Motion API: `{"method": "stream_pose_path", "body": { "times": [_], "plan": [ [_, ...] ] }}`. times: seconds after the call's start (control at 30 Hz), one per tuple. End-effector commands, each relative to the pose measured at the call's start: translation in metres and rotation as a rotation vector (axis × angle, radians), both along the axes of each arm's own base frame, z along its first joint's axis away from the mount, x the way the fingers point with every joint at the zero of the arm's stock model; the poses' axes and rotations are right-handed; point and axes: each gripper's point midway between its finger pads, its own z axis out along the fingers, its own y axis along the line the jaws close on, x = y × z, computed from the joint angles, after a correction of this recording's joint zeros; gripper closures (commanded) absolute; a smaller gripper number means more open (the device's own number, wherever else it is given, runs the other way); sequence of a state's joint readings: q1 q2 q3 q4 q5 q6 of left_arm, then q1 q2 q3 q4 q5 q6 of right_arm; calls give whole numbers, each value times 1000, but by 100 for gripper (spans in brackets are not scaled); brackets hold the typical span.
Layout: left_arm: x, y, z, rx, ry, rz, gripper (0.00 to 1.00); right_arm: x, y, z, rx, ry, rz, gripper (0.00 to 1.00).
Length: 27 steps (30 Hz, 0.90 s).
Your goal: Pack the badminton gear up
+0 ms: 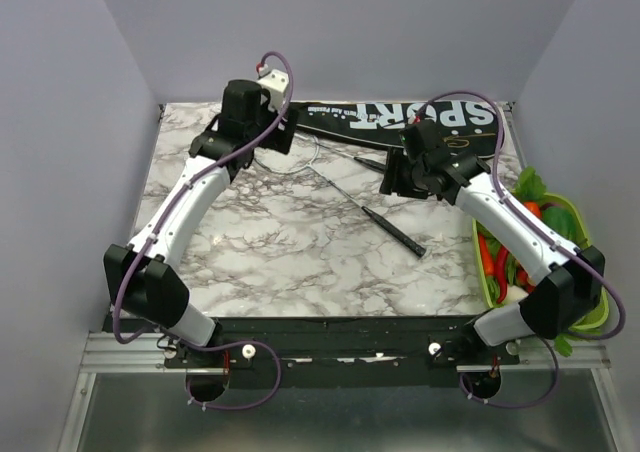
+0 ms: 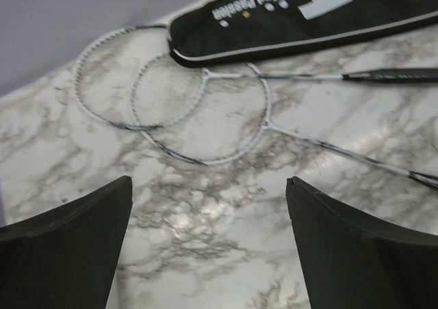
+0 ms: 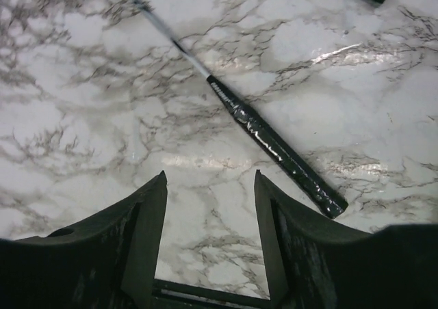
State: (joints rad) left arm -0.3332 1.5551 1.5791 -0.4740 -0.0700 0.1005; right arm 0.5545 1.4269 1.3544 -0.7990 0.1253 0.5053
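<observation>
Two rackets (image 2: 202, 114) lie flat on the bench (image 1: 260, 242), their hoops overlapping just beside the narrow end of the bag (image 2: 308, 15). The further hoop meets the bag's end, perhaps slipping under it. The bag lies along the far edge. One shaft slants to a black handle (image 3: 274, 145) on bare marble. The left fingers (image 2: 82, 234) stand wide apart over the hoops, holding nothing. The right fingers (image 3: 137, 220) are parted beside that handle, also holding nothing. A green tub (image 1: 585, 234) sits at the right.
</observation>
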Motion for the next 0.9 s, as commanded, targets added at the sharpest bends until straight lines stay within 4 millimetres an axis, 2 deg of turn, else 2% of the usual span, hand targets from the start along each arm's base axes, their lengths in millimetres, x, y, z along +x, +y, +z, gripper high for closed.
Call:
{"method": "stream_pose_path", "body": {
  "times": [0.0, 0.03, 0.1, 0.13, 0.23, 0.27, 0.33, 0.37, 0.43, 0.47, 0.57, 0.6, 0.63, 0.77, 0.83, 0.87],
  "plan": [
    [-51, -39, -45, -214, 183, -102, 1, 42, -22, -5, 75, -3, -262, 37],
    [-60, -42, -54, -270, 224, -79, 1, 53, -22, -10, 96, -11, -294, 37],
    [-69, -43, -64, -292, 271, -69, 1, 69, -29, -15, 118, -30, -386, 36],
    [-79, -45, -76, -287, 310, -79, 1, 80, -30, -19, 120, -31, -420, 36],
    [-94, -42, -89, -285, 332, -72, 1, 103, -45, -27, 135, -35, -551, 36],
    [-98, -43, -91, -299, 332, -73, 1, 113, -50, -36, 128, -30, -591, 36],
    [-106, -44, -90, -312, 318, -87, 1, 129, -62, -41, 186, -37, -688, 36],
    [-110, -40, -100, -298, 331, -58, 1, 136, -66, -50, 196, -28, -720, 36],
    [-111, -32, -104, -288, 312, -23, 1, 154, -73, -52, 249, -53, -779, 35],
    [-113, -24, -115, -267, 322, 16, 1, 160, -75, -53, 258, -62, -786, 35],
    [-113, -14, -131, -213, 339, 54, 1, 188, -68, -51, 277, -84, -739, 35],
    [-109, -4, -133, -181, 331, 99, 1, 194, -66, -55, 258, -81, -714, 35],
    [-109, 3, -137, -162, 343, 126, 1, 204, -63, -44, 269, -109, -700, 35],
    [-97, 23, -153, -161, 396, 228, 1, 223, -68, -39, 248, -173, -712, 35],
    [-92, 36, -166, -193, 438, 291, 1, 232, -72, -47, 228, -180, -731, 35],
    [-90, 41, -170, -204, 453, 314, 1, 239, -73, -42, 235, -194, -737, 35]
  ]
}}
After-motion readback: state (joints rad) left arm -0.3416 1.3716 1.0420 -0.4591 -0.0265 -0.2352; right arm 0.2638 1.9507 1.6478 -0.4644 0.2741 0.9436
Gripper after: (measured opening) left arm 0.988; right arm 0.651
